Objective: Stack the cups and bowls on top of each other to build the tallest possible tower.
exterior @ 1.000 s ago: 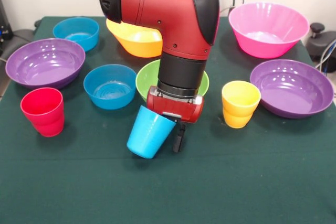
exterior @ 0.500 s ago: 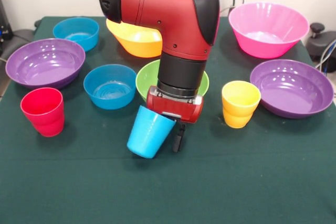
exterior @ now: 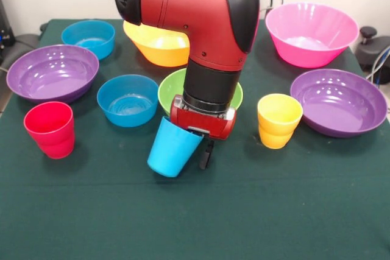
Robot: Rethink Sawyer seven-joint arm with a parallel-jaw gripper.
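My gripper (exterior: 196, 152) is shut on the rim of the blue cup (exterior: 170, 150), which hangs tilted just above the green cloth with its base toward the lower left. One dark finger (exterior: 206, 156) shows outside the cup wall; the other is hidden. Behind the wrist sits the lime green bowl (exterior: 169, 91), partly covered by the arm. The red cup (exterior: 50, 130) stands upright at the left and the yellow cup (exterior: 278, 120) at the right. A small blue bowl (exterior: 127, 100) lies left of the green one. No tower is standing.
Another small blue bowl (exterior: 89, 37) and the orange bowl (exterior: 155, 47) sit at the back. The pink bowl (exterior: 311, 33) is back right. Purple bowls lie at the left (exterior: 52, 72) and right (exterior: 338, 101). Green cloth (exterior: 201, 223) runs along the front.
The gripper has risen slightly with the blue cup, lifting its base a little off the cloth. Everything else is unmoved.
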